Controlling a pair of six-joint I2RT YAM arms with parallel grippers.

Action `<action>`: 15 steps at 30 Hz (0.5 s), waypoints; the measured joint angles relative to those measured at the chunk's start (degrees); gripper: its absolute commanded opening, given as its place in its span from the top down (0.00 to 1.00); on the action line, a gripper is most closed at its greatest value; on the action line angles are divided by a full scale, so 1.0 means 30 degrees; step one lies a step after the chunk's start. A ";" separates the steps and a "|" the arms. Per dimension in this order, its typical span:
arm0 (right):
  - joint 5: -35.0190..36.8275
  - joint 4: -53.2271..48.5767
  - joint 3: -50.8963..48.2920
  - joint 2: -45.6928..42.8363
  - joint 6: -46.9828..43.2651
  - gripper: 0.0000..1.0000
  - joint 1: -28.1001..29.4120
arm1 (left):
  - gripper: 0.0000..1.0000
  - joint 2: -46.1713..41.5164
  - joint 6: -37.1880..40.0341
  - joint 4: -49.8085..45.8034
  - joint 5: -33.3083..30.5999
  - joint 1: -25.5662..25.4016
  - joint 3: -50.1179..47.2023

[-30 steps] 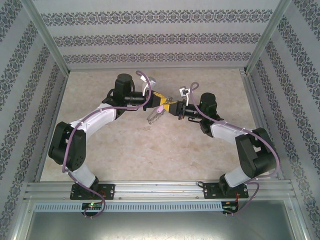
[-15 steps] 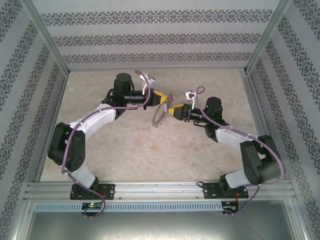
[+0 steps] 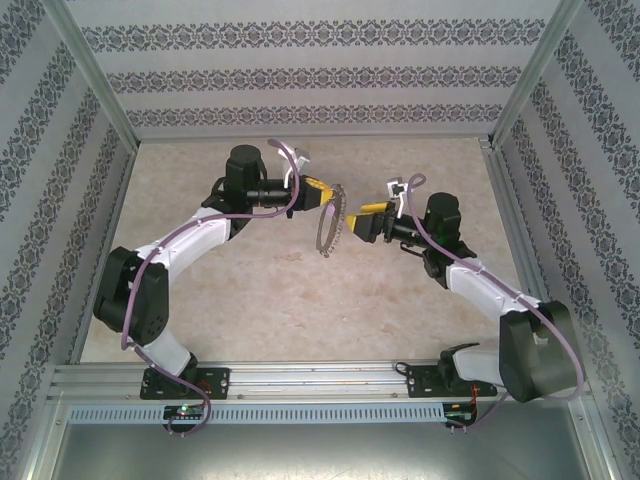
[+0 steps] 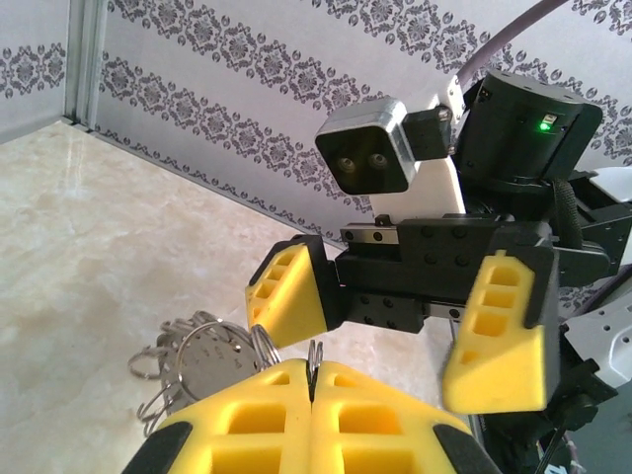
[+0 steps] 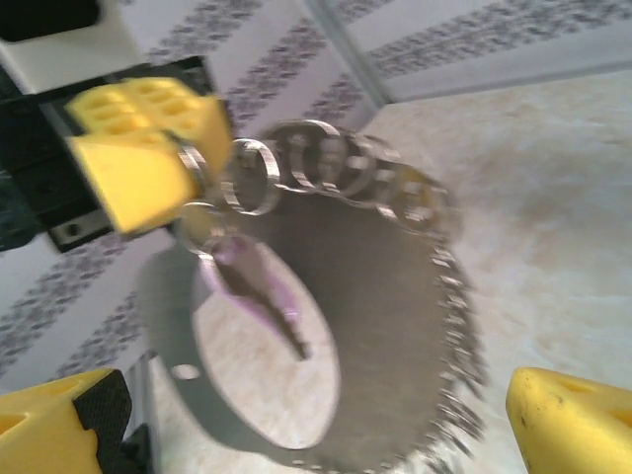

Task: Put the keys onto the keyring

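My left gripper [image 3: 328, 194] is raised above the table and shut on a thin wire ring at the top of the keyring [image 3: 327, 228]. The keyring [image 5: 405, 296] hangs below it, a big grey metal hoop with a beaded edge and several small rings along its top. A key [image 5: 259, 288] with a lilac head and dark blade dangles from the rings just under the left gripper's fingers [image 5: 138, 158]. My right gripper [image 3: 354, 222] faces the hoop from the right, open and holding nothing. In the left wrist view the left gripper [image 4: 314, 380] pinches the ring, with the right gripper [image 4: 395, 326] wide apart opposite.
The beige stone-look tabletop [image 3: 270, 290] lies below both arms. Patterned walls [image 3: 300, 75] and metal frame posts [image 3: 100, 90] close it in at the back and sides. An aluminium rail [image 3: 320, 378] runs along the near edge.
My right gripper has opened and drawn back to the right, away from the hoop. The key is left hanging on the ring, and the hoop hangs from the left gripper.
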 measured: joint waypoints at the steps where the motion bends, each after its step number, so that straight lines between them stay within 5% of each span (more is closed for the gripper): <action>1: 0.0678 -0.0656 0.0044 -0.0248 -0.0168 0.02 -0.0007 | 1.00 -0.0066 0.0007 0.0000 -0.0102 0.0000 -0.0022; 8: 0.6827 -0.2951 0.0044 -0.1989 -0.0415 0.02 -0.0066 | 1.00 -0.0699 0.0022 0.0007 -0.1035 0.0000 -0.0321; 12: 0.8255 -0.3249 0.0044 -0.1902 -0.0408 0.03 -0.0131 | 1.00 -0.0911 0.0007 0.0423 -0.1953 0.0000 -0.0823; 15: 0.7825 -0.3206 0.0226 -0.1239 -0.0168 0.21 -0.0124 | 1.00 -0.0984 -0.0087 0.1202 -0.2608 0.0000 -0.1486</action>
